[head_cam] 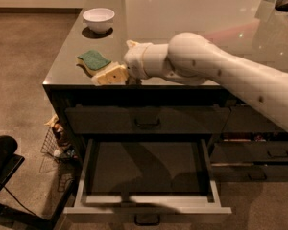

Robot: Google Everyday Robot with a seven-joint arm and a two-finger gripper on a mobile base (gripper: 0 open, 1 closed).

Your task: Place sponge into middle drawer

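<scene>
On the glossy dark counter (pixel 182 23), the jaws, open or closed unclear, sit just beside the sponge (pixel 92 59).

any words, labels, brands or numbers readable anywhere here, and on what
None: no text, label, brand or number can be read in this view.
Sponge, bowl, counter, open middle drawer and arm: plain, no markings show.
Gripper, at the counter's front edge right beside the sponge: no markings either.
</scene>
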